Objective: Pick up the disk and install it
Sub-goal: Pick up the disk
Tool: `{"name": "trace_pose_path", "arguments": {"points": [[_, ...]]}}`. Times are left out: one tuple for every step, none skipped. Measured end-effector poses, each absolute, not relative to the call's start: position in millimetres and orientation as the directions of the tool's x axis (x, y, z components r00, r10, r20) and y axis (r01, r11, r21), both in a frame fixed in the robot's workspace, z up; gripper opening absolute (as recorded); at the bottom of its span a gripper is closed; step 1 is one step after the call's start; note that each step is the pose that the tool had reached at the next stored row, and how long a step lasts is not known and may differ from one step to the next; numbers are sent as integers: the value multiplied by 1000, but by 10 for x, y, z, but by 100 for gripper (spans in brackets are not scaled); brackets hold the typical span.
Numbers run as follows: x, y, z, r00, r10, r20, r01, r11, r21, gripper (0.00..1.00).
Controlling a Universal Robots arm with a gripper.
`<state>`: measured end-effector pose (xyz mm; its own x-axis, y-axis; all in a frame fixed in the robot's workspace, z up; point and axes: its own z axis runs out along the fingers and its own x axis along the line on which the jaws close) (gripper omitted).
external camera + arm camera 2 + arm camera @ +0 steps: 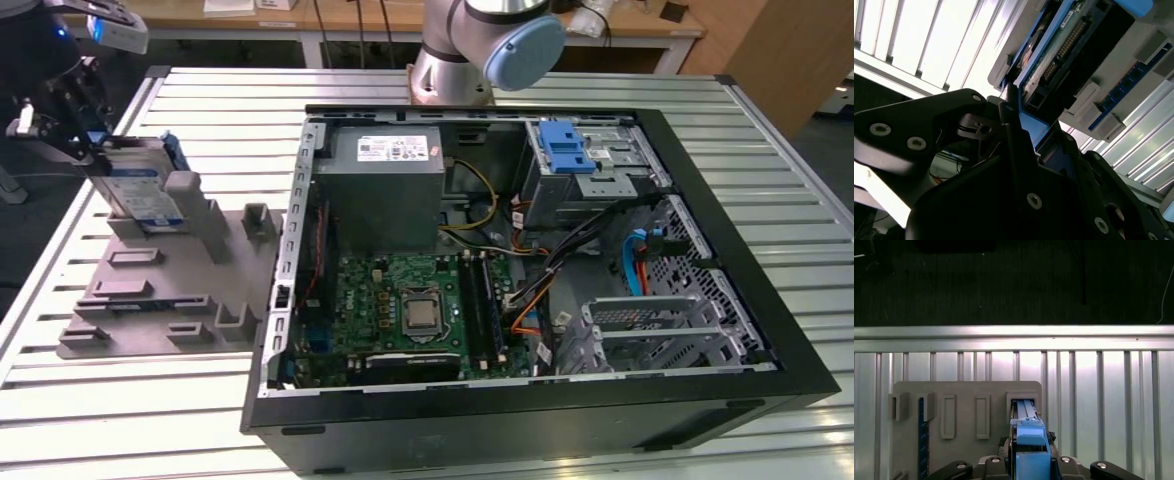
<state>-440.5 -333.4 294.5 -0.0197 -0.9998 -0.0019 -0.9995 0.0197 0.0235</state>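
- At the exterior view's left, the disk is seen standing on edge, its lower end in a slot of the grey holder on the slatted counter, well apart from the open computer case.
- The hand is clamped on the disk's upper end. In the first wrist view the disk is gripped from both sides by its blue rail, and its far end is sunk in the slot of the holder.
- A jam is judged possible: if the disk is drawn out at a tilt, its rails could bind on the slot walls, and the holder could be dragged or lifted with it.
- A slip is judged possible: the grip is taken on a narrow edge of smooth metal and plastic, so the disk could be turned or dropped by a quick swing.
- Inside the case, loose cables are seen beside the drive bay with its blue latch. A snag could be caused there, or the rails could be misaligned.
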Motion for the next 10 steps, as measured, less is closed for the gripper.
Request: {"name": "trace_pose_path", "arguments": {"points": [[-4405,-3334,2989,-20,-1000,-2,-1000,20,23,36],[-4405,-3334,3005,-20,-1000,-2,-1000,20,23,36],[-4405,-3334,3010,-20,-1000,-2,-1000,20,23,36],[-4405,-3334,3015,-20,-1000,-2,-1000,20,24,36],[-4404,-3334,3020,-20,-1000,-2,-1000,20,24,36],[-4404,-3334,3025,-20,-1000,-2,-1000,20,23,36],[-4405,-3334,3030,-20,-1000,-2,-1000,20,23,36],[-4405,-3334,3035,-20,-1000,-2,-1000,20,23,36],[-4405,-3334,3041,-20,-1000,-2,-1000,20,24,36],[-4405,-3334,3045,-20,-1000,-2,-1000,20,23,36]]}}
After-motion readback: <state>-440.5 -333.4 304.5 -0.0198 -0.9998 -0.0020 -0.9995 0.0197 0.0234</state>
